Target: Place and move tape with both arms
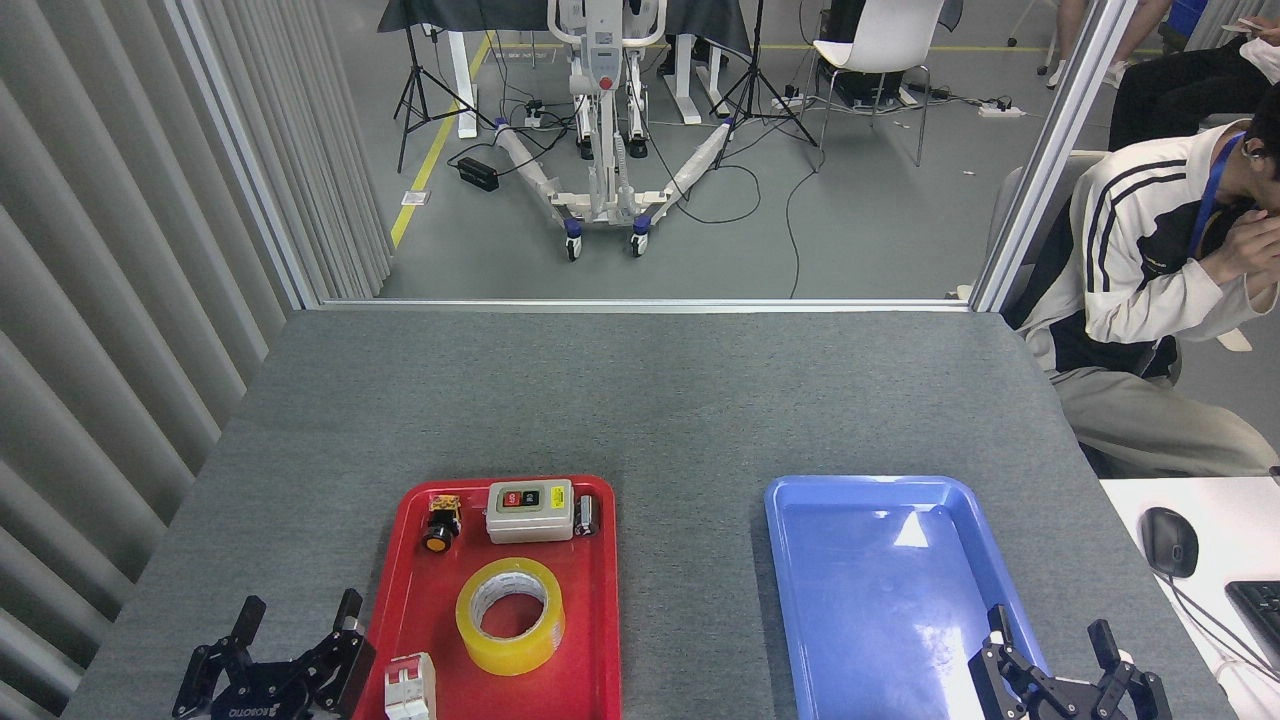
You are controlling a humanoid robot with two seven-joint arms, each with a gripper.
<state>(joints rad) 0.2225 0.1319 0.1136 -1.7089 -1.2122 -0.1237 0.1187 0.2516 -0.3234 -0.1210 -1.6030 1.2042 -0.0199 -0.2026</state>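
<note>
Tape [510, 614]: lying flat in the red tray [590, 660], untouched; your left gripper [297, 622] and right gripper [1050, 637] are both waiting spread and seemingly empty, and the left is at the tray's lower left, not over the roll's rim

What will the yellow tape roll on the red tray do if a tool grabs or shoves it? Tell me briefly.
The tape lies flat on the red tray, so a shove would probably slide it, not roll it. Its glossy outer wrap looks slippery. The open core suggests it is light and fairly stiff. Stood on edge, it would likely roll.
</note>
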